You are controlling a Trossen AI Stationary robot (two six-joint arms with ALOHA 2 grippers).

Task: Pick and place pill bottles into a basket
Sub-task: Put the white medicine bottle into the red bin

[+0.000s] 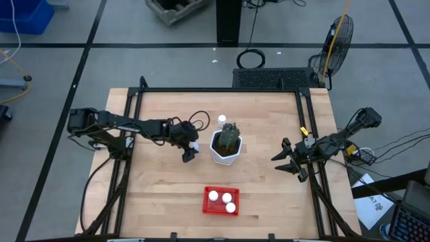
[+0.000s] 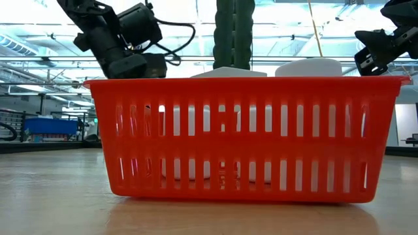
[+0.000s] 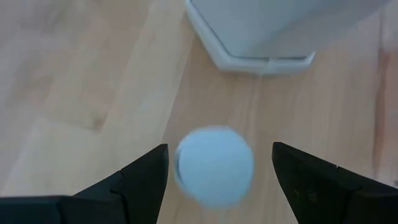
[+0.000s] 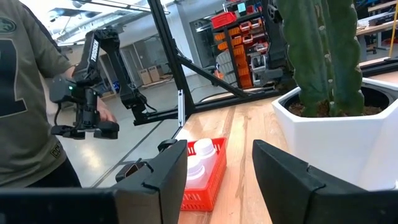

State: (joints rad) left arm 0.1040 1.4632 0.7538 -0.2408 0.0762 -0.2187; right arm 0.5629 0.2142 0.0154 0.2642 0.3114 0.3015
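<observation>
A white pill bottle (image 3: pixel 214 167) stands upright on the wooden table, just left of the white hexagonal pot (image 1: pixel 226 146) with a green plant. My left gripper (image 3: pixel 221 148) hangs over it, pointing down and open, one finger on either side of the cap with a gap on both sides. It also shows in the high view (image 1: pixel 190 151). Another bottle (image 1: pixel 222 120) stands behind the pot. The red mesh basket (image 1: pixel 207 202) near the front edge holds three bottles (image 1: pixel 222 200). My right gripper (image 1: pixel 285 161) is open and empty at the table's right.
The pot's wall (image 3: pixel 261 43) stands close beyond the bottle under my left gripper. The table's black frame rails (image 1: pixel 309 134) run along its sides. In the right wrist view a person (image 4: pixel 25 93) stands beyond the table, behind a black robot arm.
</observation>
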